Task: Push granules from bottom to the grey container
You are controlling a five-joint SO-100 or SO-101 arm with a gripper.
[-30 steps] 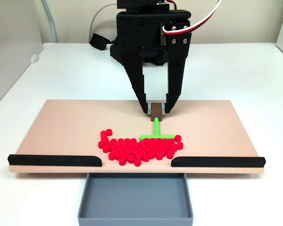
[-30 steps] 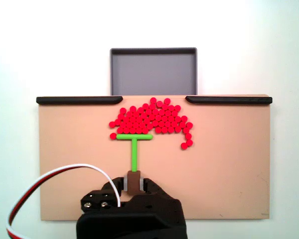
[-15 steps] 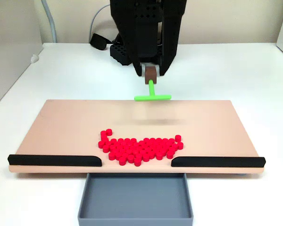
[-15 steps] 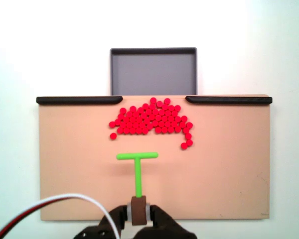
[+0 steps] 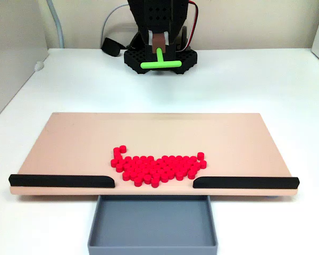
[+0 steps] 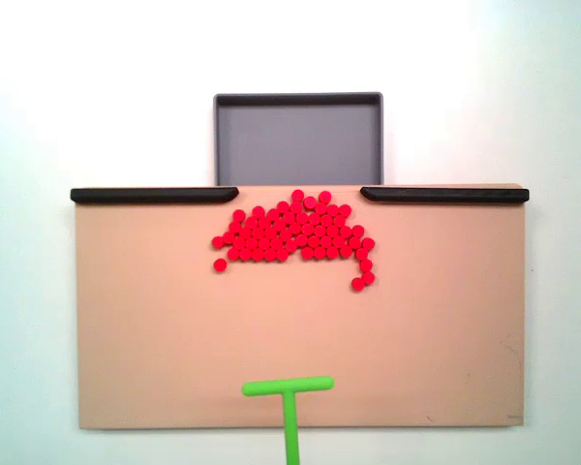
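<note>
On the beige board [image 5: 74, 138], near its edge by the gap between two black strips [image 6: 155, 195], the granules [image 5: 157, 167] sit as one tight cluster of tiny bright red cylinders, a few strays at its ends. The grey container [image 6: 298, 140], shallow and matte, lies just past that gap, empty. The gripper [image 5: 158, 42] is clenched on the green T-shaped pusher [image 5: 160, 62], lifted well apart from the granules.

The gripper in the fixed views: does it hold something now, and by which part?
Yes. The gripper holds the green T-shaped pusher by the brown block at the end of its stem, with the crossbar pointing away from the fingers.
</note>
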